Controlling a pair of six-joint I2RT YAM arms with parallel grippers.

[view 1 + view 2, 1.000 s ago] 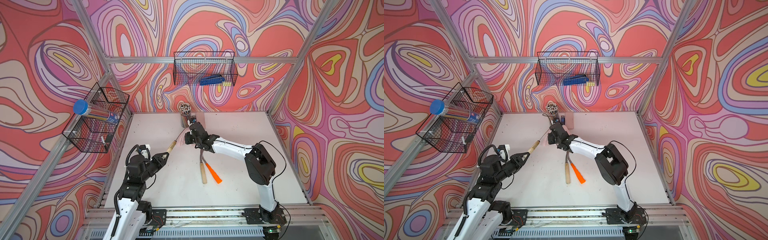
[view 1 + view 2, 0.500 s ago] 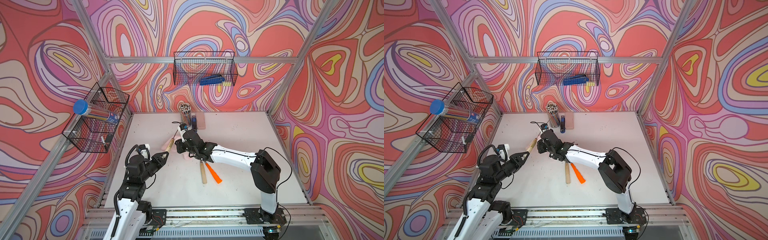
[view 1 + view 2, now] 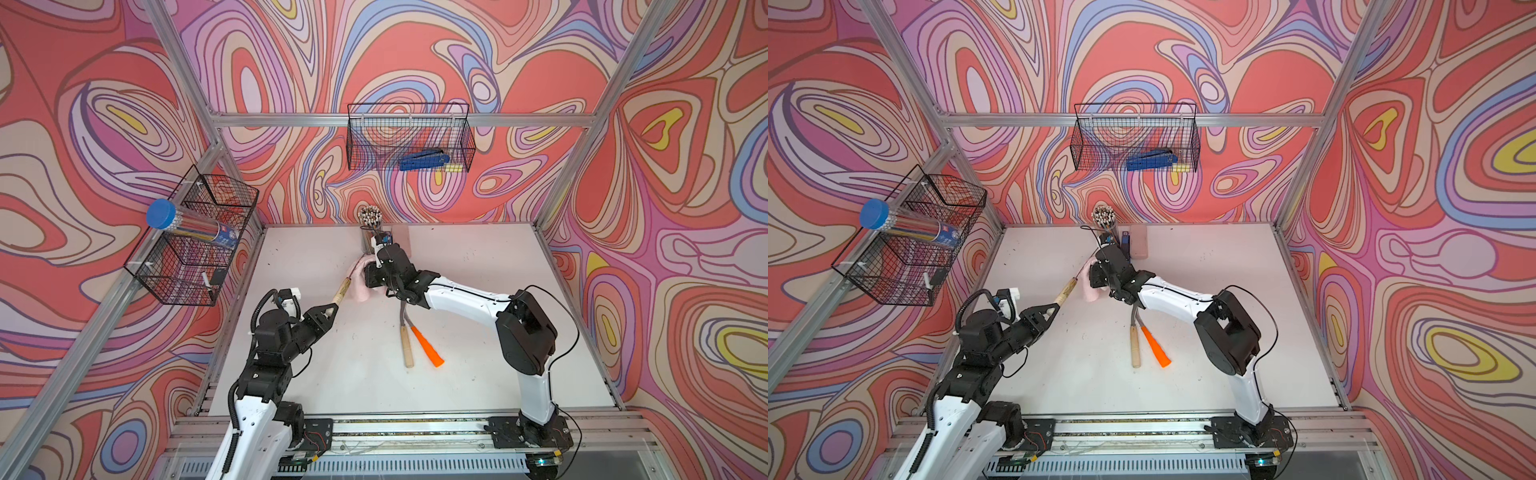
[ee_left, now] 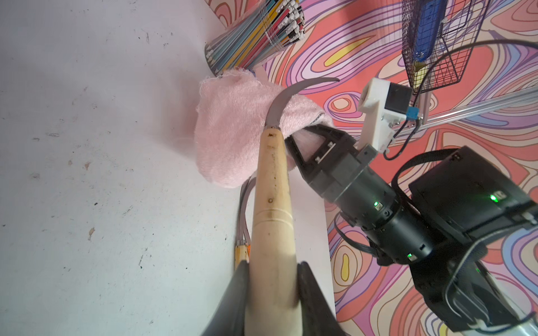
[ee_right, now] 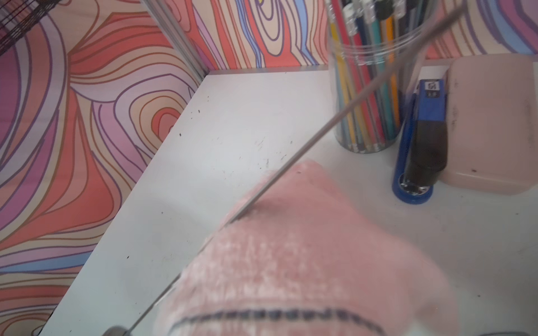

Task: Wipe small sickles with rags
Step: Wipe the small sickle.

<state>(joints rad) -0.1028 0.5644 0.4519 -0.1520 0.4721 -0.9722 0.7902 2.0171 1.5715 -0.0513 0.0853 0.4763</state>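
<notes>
My left gripper (image 3: 332,309) (image 4: 272,270) is shut on the pale wooden handle of one small sickle (image 3: 343,289) (image 3: 1068,291), held above the table with its grey blade (image 4: 276,104) pointing toward the back. My right gripper (image 3: 370,276) (image 4: 305,136) is shut on the pale-pink rag (image 3: 360,286) (image 4: 230,139), which presses against the blade's base beside the handle; the blade tip sticks out past it. In the right wrist view the rag (image 5: 305,247) hides the jaws. Two more sickles lie mid-table, one wooden-handled (image 3: 406,347), one orange-handled (image 3: 428,347), their blades under the right arm.
A clear cup of pencils (image 3: 370,224), a blue stapler (image 3: 1125,241) and a smooth pink case (image 3: 1139,243) stand at the back wall just behind the right gripper. Wire baskets hang on the back wall (image 3: 409,137) and the left wall (image 3: 195,245).
The right gripper carried the rag along the blade toward the handle, then drew back slightly. The left gripper and its sickle stayed in place.
</notes>
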